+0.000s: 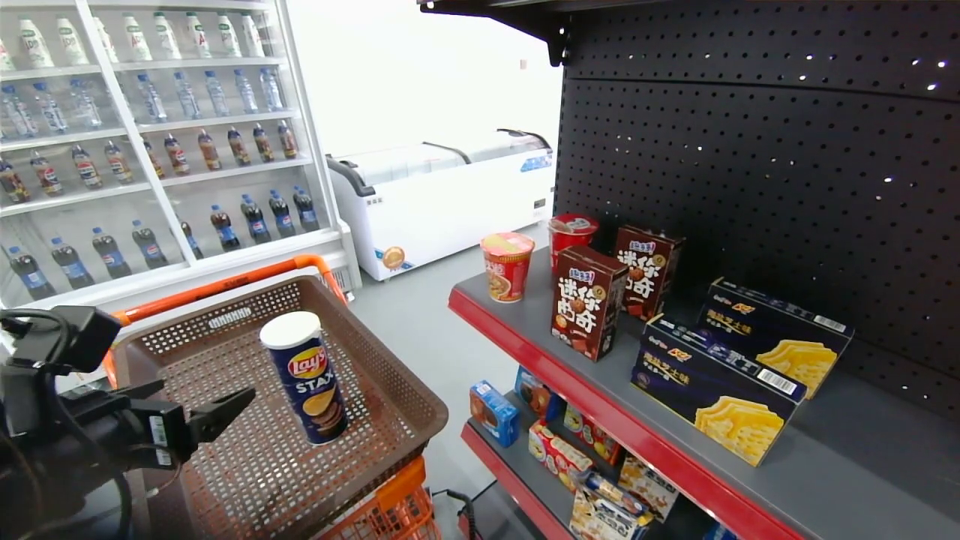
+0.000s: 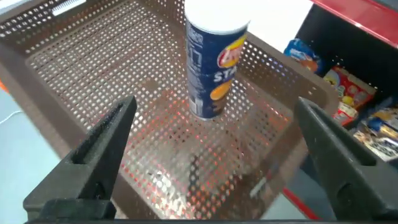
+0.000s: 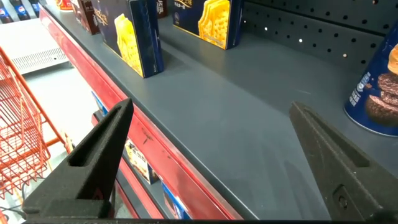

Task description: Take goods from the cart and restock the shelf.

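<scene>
A dark blue chip can (image 1: 304, 379) with a white lid stands upright in the brown cart basket (image 1: 390, 375). My left gripper (image 1: 206, 397) hangs open over the basket's near left side, a short way from the can. In the left wrist view the can (image 2: 211, 68) stands ahead between the spread fingers of the left gripper (image 2: 216, 104), untouched. My right gripper (image 3: 211, 112) is open and empty above the grey shelf (image 3: 249, 118) with its red front edge. A blue cookie container (image 3: 376, 93) stands on the shelf by one finger.
The shelf (image 1: 570, 375) carries a noodle cup (image 1: 508, 266), a red cup (image 1: 572, 232), two brown boxes (image 1: 587, 300) and two blue cracker boxes (image 1: 720, 390). Bare grey surface (image 1: 862, 465) lies at its right. Snack packs (image 1: 555, 450) fill the lower shelf. A drinks cooler (image 1: 150, 150) stands behind the cart.
</scene>
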